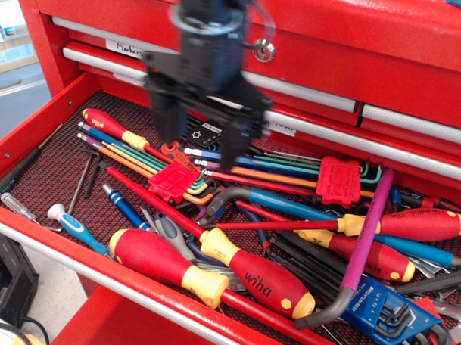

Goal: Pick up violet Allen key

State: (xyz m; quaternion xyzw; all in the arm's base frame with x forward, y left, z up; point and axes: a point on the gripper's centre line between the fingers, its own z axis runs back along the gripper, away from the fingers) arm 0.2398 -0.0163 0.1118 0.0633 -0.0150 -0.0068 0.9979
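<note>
Fingers of the gripper (201, 145) are seen spread apart and empty, hanging blurred above the drawer, so their exact tips are hard to make out.

1. Red tool chest (378, 54): closed drawers with a lock are stacked at 12 o'clock; its right and top portions are cut off by the frame.
2. Open drawer (32, 141): a dark mesh liner is fitted, judged to be there to keep tools from sliding. No counter is visible.
3. Violet Allen key (367, 234): it is located at about 4 o'clock from the gripper, well apart from it. The magenta shaft is laid diagonally across the red-and-yellow screwdrivers (257, 277), so it is raised off the liner; this is judged to leave room for a grasp at mid-shaft. The grey bent end is resting at 6 o'clock against the blue holder (390, 311) of small dark keys.
4. Rainbow hex keys with red holders (338, 180): these lie directly beneath the gripper and are not the target.

Tools under the screwdrivers are partly hidden and cannot be identified.
</note>
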